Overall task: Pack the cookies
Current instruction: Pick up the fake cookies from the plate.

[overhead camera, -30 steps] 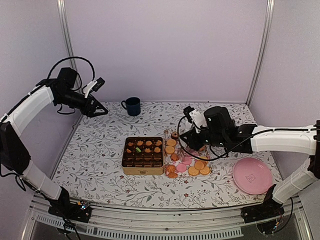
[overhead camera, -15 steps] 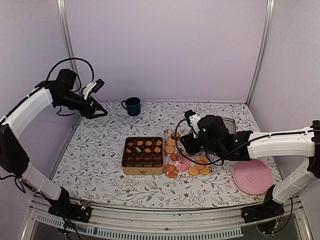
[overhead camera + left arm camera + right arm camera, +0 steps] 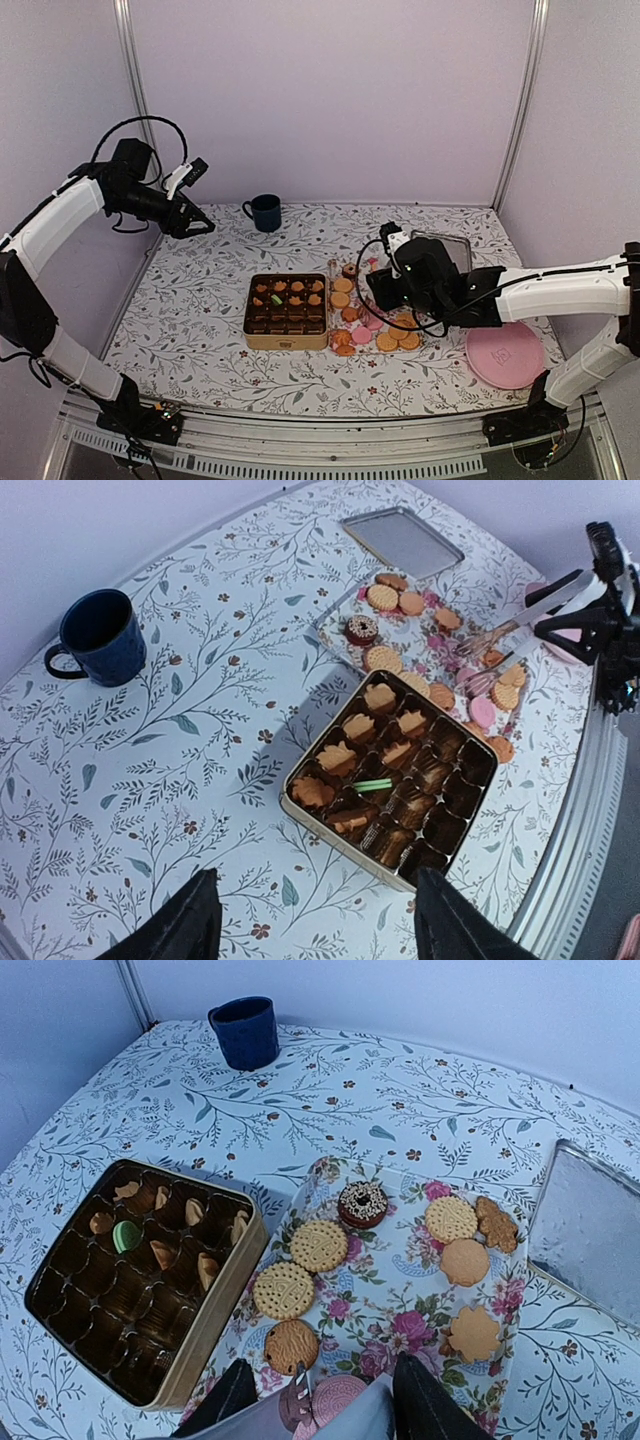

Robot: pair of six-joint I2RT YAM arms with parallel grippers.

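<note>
The cookies, round golden ones, a chocolate ring and a pink one, lie on a floral tray; they also show in the top view. A gold tin left of the tray holds several cookies in dark cups. My right gripper hovers low over the tray's near side, part open, holding metal tongs whose tips sit by the pink cookie. My left gripper is open and empty, high above the table's left side.
A blue mug stands at the back left. The tin's silver lid lies right of the tray. A large pink plate sits at the near right. Purple walls enclose the table.
My right arm has moved nearer and lower over the tray with the tongs. The left arm has barely moved.
</note>
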